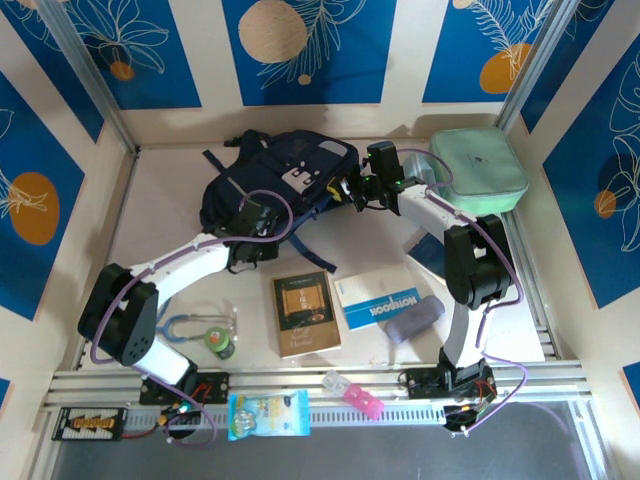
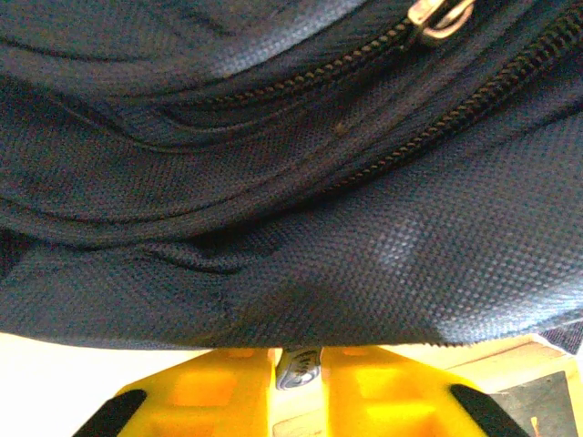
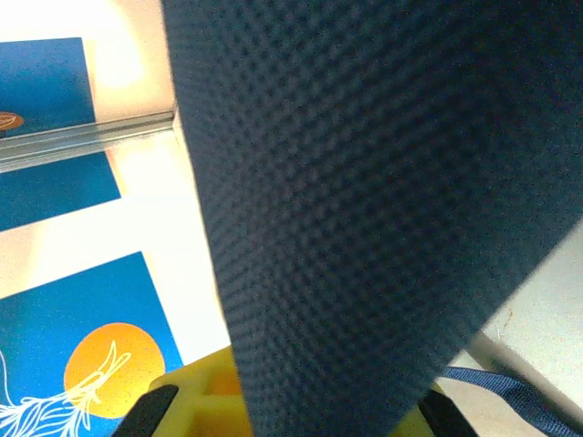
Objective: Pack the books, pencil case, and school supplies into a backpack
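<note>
Left fingers (image 2: 209,396): pinching grey tab (image 2: 299,366).
Right fingers (image 3: 205,401): clamped on backpack (image 1: 275,180) fabric, 12 o'clock.
Desk (image 1: 165,210): pale.
Walls (image 1: 300,45): blue leaf-print panels.

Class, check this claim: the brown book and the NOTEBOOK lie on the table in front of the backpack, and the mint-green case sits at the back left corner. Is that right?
No. The mint-green case sits at the back right corner, as the top external view shows. The brown book and the NOTEBOOK do lie on the table in front of the backpack.
</note>
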`<control>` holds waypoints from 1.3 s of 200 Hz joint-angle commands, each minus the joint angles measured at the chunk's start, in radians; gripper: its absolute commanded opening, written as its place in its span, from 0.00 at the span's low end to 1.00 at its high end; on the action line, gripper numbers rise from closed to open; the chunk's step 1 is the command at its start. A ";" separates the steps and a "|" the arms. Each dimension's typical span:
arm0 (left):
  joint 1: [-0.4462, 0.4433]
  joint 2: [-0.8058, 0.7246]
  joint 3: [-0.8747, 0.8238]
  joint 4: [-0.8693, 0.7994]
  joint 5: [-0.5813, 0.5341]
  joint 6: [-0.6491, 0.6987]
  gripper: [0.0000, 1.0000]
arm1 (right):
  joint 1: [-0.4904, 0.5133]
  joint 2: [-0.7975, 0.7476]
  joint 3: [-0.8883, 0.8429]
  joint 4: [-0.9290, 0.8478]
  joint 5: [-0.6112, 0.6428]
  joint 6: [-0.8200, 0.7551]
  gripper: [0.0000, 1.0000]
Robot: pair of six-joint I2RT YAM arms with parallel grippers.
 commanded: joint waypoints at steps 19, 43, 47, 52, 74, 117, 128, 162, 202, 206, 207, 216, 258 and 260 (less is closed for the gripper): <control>0.013 -0.052 -0.026 -0.015 -0.039 0.013 0.05 | -0.022 -0.029 0.020 0.050 0.025 0.000 0.02; 0.019 -0.080 -0.040 -0.023 -0.047 0.023 0.01 | -0.029 -0.023 0.013 0.048 0.032 -0.001 0.02; 0.020 -0.084 -0.043 -0.023 -0.047 0.023 0.00 | -0.030 -0.023 0.013 0.049 0.032 -0.002 0.02; 0.023 -0.089 -0.046 -0.023 -0.046 0.023 0.00 | -0.030 -0.021 0.013 0.049 0.033 -0.003 0.02; 0.031 -0.098 -0.062 -0.013 -0.043 0.024 0.00 | -0.031 -0.016 0.015 0.050 0.030 -0.004 0.02; 0.036 -0.082 -0.077 0.053 0.003 0.031 0.00 | -0.023 -0.012 0.016 0.058 0.018 0.003 0.02; 0.036 -0.076 -0.083 0.083 0.018 0.031 0.05 | -0.018 -0.009 0.017 0.061 0.014 0.008 0.02; 0.036 -0.059 -0.097 0.156 0.036 0.031 0.15 | -0.011 -0.002 0.019 0.078 -0.001 0.025 0.02; 0.036 -0.024 -0.090 0.176 0.028 0.032 0.19 | -0.005 -0.003 0.021 0.081 0.000 0.030 0.02; 0.036 -0.020 -0.089 0.175 0.029 0.032 0.19 | -0.005 -0.003 0.020 0.081 -0.001 0.030 0.02; 0.036 -0.019 -0.088 0.175 0.030 0.032 0.19 | -0.004 -0.003 0.021 0.081 -0.002 0.030 0.02; 0.036 -0.014 -0.088 0.175 0.030 0.032 0.20 | -0.005 -0.003 0.021 0.081 -0.001 0.031 0.02; 0.036 -0.010 -0.094 0.172 0.025 0.031 0.12 | -0.007 -0.003 0.020 0.079 0.002 0.027 0.02; 0.036 -0.009 -0.096 0.170 0.025 0.029 0.11 | -0.007 -0.003 0.021 0.078 0.003 0.027 0.02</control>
